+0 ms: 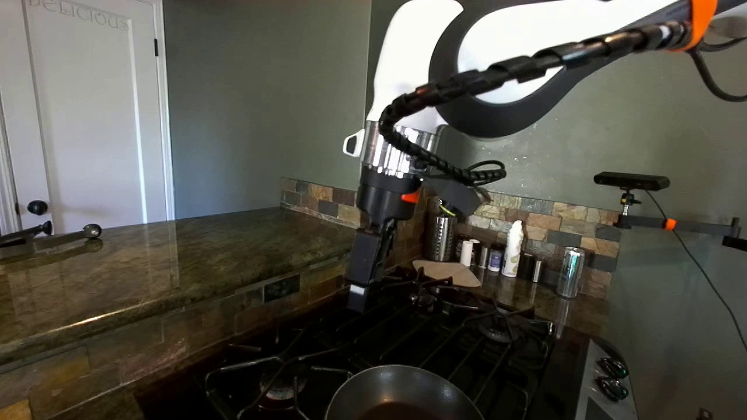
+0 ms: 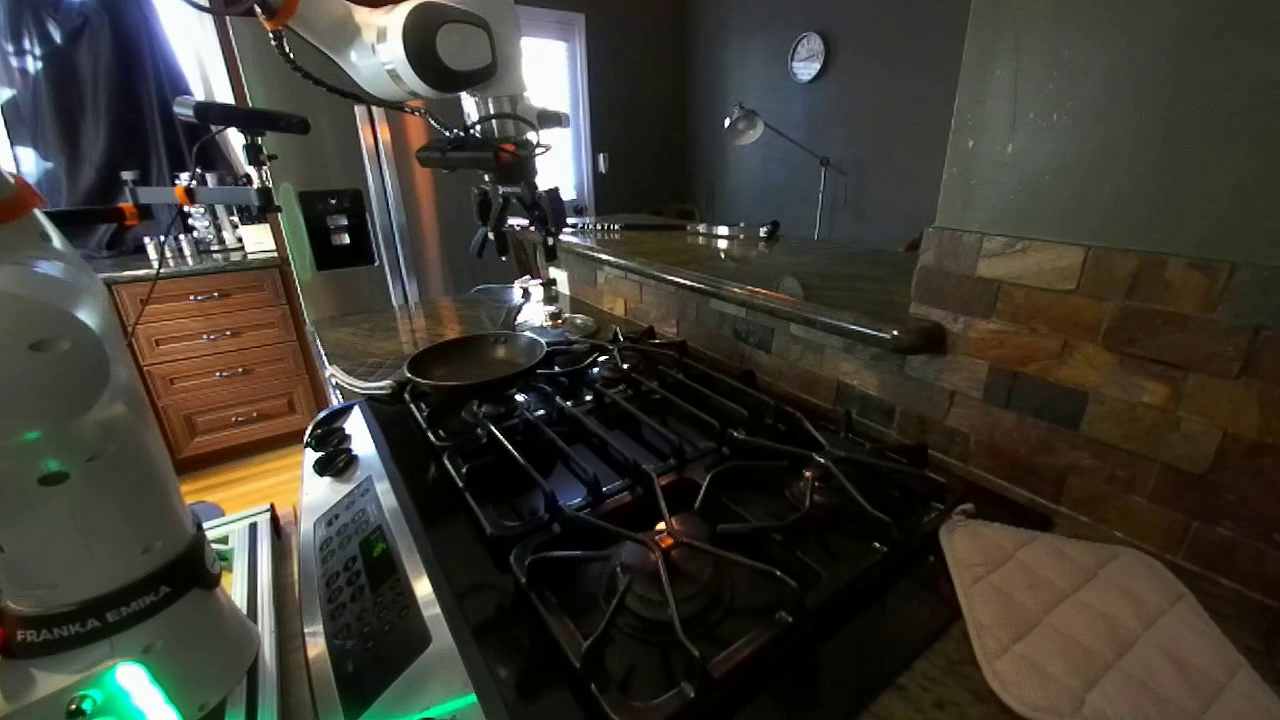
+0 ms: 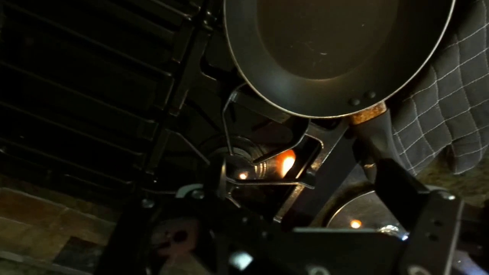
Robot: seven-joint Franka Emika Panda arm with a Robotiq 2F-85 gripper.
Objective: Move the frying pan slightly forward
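Jaws spread wide and holding nothing, I hang above the handle (image 3: 377, 129) of the frying pan (image 3: 328, 46), which rests on the grate (image 3: 267, 183) at one end of a stove (image 2: 375, 590). In the wrist view the handle runs behind one of my fingers (image 3: 403, 187) rather than midway between them, so a straight drop from here, I judge, risks landing that tip on it and tilting the pan. A shallow bite could let the handle roll as I push. The grate may snag the base and turn a slight nudge into a jolt, while a dark checked cloth (image 3: 443, 107), just beside the pan and perhaps touching it, could drag along; whether any burner (image 3: 240, 164) is lit, I cannot tell
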